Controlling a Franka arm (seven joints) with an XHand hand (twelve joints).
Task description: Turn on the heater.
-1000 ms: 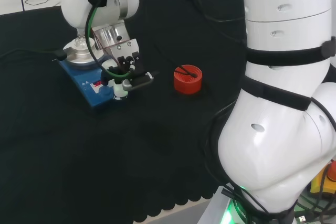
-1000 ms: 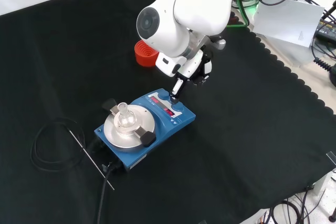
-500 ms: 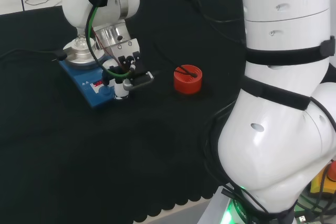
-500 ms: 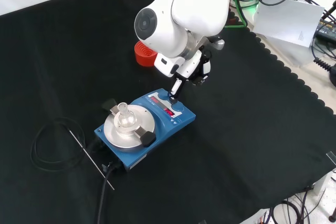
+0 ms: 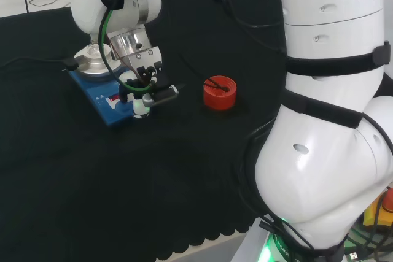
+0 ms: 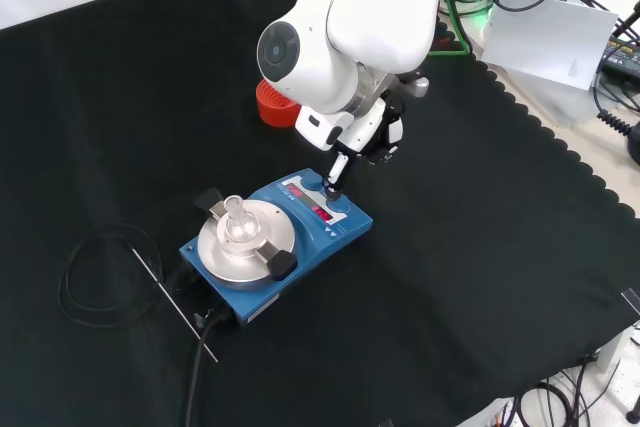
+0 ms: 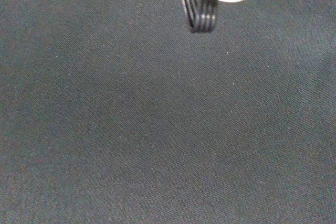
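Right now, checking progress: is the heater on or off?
On, apparently: the heater shows red lit displays on its front panel, with a finger of the robot hand touching it.

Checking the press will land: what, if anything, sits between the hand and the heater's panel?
Nothing visible. In the front view a finger of the hand points down at the heater panel. The flask sits on its plate, off to the left.

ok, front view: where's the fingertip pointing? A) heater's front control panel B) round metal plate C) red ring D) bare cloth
A: one finger of the hand reaches down to the control panel of the blue heater, beside the metal plate.
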